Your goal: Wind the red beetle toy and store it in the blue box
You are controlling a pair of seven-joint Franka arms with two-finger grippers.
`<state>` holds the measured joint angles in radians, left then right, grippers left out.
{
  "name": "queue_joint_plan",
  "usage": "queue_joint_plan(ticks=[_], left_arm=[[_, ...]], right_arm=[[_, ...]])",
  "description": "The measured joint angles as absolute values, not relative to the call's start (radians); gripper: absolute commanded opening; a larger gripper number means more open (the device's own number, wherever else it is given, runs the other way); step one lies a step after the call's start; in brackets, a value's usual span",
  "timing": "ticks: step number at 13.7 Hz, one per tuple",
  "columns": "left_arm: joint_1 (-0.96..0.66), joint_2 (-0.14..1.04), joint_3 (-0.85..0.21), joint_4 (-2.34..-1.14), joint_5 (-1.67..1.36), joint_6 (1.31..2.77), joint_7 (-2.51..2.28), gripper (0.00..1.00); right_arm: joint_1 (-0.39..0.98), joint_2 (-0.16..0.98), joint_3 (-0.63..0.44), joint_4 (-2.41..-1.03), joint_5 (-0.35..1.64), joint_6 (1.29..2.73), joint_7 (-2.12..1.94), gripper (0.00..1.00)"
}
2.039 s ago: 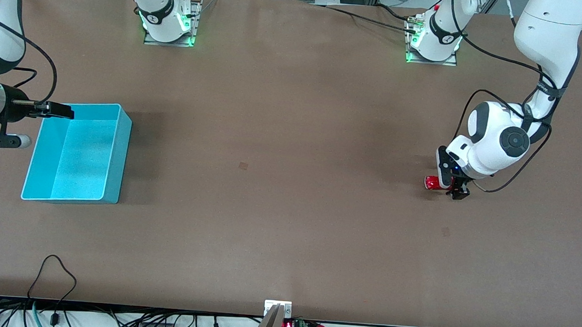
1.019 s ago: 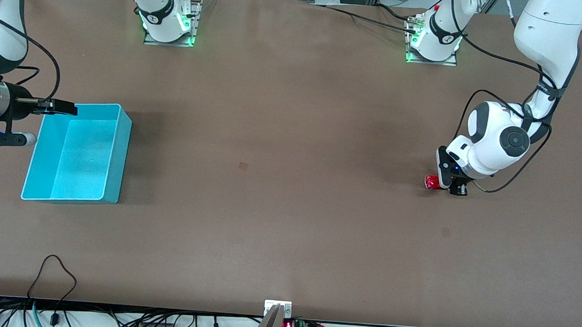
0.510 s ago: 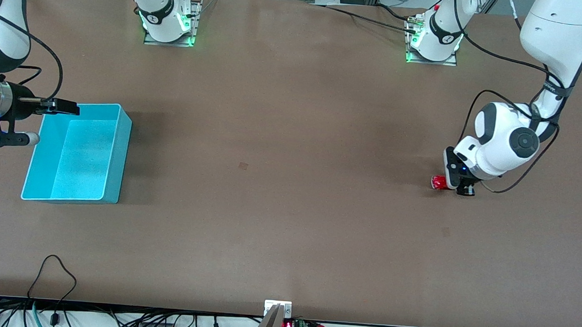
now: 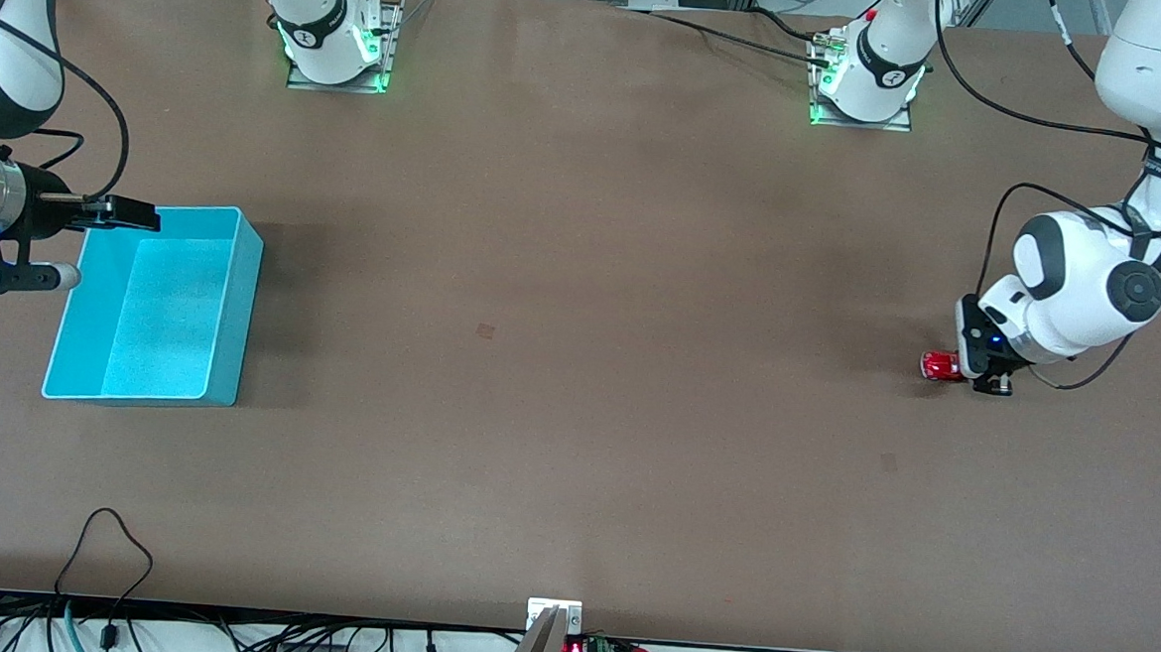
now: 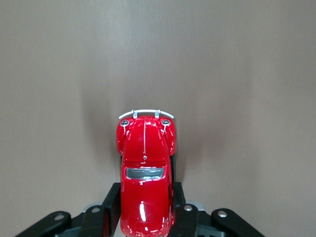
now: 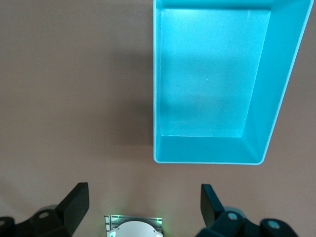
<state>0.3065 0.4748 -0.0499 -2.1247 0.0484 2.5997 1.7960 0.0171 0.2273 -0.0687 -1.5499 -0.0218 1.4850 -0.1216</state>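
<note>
Toward the left arm's end, red beetle toy (image 4: 939, 366) dragged outward.

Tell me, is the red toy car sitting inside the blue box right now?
No, the red beetle toy is clamped in the left gripper at the left arm's end of the table, and the blue box holds nothing.

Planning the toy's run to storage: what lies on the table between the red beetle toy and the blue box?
Nothing: the front view shows bare tabletop between the red beetle toy and the blue box.

red beetle toy (image 4: 939, 366) toward left arm's end
</note>
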Motion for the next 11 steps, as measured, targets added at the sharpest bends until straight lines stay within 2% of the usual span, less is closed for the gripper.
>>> queue_joint_plan(ticks=[1, 2, 3, 4, 6, 11], left_arm=[[0.331, 0.481, -0.049, -2.115, 0.048, 2.601, 1.821, 0.42], [0.355, 0.486, -0.049, -2.107, 0.048, 2.603, 1.840, 0.51], [0.375, 0.491, -0.049, -2.099, 0.048, 2.604, 1.855, 0.88], [0.390, 0.498, -0.049, -2.095, 0.048, 2.602, 1.861, 1.00], [0.399, 0.510, -0.052, -2.080, 0.048, 2.566, 1.866, 1.00], [0.395, 0.439, -0.142, -1.946, 0.048, 2.245, 1.866, 1.00]], right_arm=[[0.024, 0.227, -0.068, -1.546, -0.022, 1.485, -0.121, 1.00], [0.027, 0.227, -0.068, -1.544, -0.022, 1.485, -0.121, 1.00], [0.028, 0.227, -0.068, -1.544, -0.022, 1.485, -0.121, 1.00], [0.028, 0.227, -0.069, -1.544, -0.022, 1.485, -0.121, 1.00], [0.028, 0.227, -0.069, -1.544, -0.022, 1.485, -0.121, 1.00], [0.028, 0.227, -0.069, -1.544, -0.022, 1.479, -0.120, 1.00]])
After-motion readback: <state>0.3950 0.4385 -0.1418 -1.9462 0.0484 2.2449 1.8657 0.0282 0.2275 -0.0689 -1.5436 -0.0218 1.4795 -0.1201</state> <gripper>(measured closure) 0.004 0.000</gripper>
